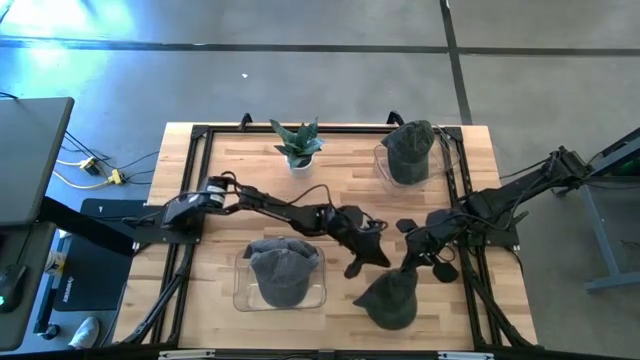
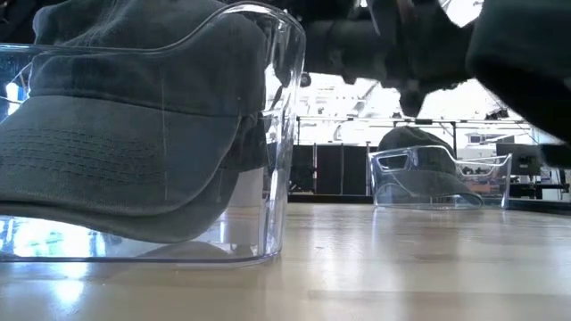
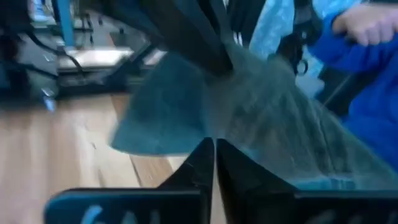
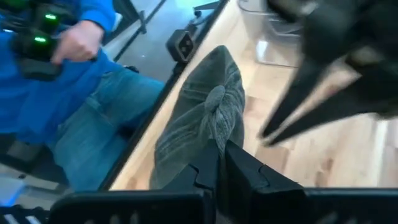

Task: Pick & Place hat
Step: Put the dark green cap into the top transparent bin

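A dark green cap (image 1: 390, 300) hangs over the table's near right part. My right gripper (image 4: 217, 152) is shut on it, reaching in from the right (image 1: 412, 262). My left gripper (image 3: 214, 146) is shut and stretches from the left to the cap's far left side (image 1: 380, 258). Its tips are right at the cloth. A second cap (image 1: 283, 272) lies in a clear tub (image 1: 240, 290) near the front centre. A third cap (image 1: 408, 150) sits in a clear tub (image 1: 382, 165) at the far right. My right gripper pinches the cap's crown (image 4: 208, 134) between its two fingers, just beside the top button (image 4: 216, 96). The cloth is bunched into folds at the fingers. In the low view the cap (image 2: 526, 71) hangs clear of the tabletop. My left gripper: whether its shut tips touch the cap cannot be told.
A small potted plant (image 1: 297, 143) stands at the far centre. A black frame (image 1: 200, 140) runs round the tabletop. A person in blue (image 4: 68, 68) with a controller in hand sits beyond the table's near edge. Bare wood (image 1: 340, 170) shows mid-table.
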{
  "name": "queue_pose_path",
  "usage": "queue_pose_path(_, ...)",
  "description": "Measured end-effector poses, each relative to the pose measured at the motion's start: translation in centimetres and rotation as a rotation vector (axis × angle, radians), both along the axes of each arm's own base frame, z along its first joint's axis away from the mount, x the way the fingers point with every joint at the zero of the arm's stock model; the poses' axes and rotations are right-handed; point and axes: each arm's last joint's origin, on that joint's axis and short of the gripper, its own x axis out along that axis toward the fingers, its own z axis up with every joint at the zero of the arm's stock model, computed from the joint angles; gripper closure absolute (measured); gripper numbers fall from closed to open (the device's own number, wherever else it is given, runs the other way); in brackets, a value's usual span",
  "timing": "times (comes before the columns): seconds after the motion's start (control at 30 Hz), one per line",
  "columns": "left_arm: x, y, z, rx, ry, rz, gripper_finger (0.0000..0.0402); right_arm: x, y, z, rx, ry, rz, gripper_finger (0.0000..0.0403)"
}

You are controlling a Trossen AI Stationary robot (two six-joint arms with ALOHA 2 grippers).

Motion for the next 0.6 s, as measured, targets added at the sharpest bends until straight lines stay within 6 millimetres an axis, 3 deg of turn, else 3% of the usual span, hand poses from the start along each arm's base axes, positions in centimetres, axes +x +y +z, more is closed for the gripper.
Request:
queue_pose_path(0.07,0.2,-0.8,-0.7,0.006,0.025,-0.015,0.0393,0.0,0.0,0.0,-0.009,0.001,-0.007,0.0388)
queue_pose_path(0.2,1.2,-2.5,1.0,0.048,-0.086,-0.037,0.0375,0.0,0.0,0.0,-0.008,-0.01,-0.005,0.0388)
queue_pose_path(0.33,1.8,-4.1,0.6,0.082,-0.101,-0.072,0.0375,0.1,0.0,0.0,-0.011,-0.012,-0.01,0.0387)
queue_pose_path(0.43,2.3,-4.8,0.2,0.091,-0.113,-0.103,0.0385,0.1,-0.1,0.0,-0.021,-0.016,-0.025,0.0387)
queue_pose_path(0.6,2.4,-5.0,1.6,0.085,-0.17,-0.122,0.04,0.1,-0.1,0.0,-0.021,-0.018,-0.029,0.0382)
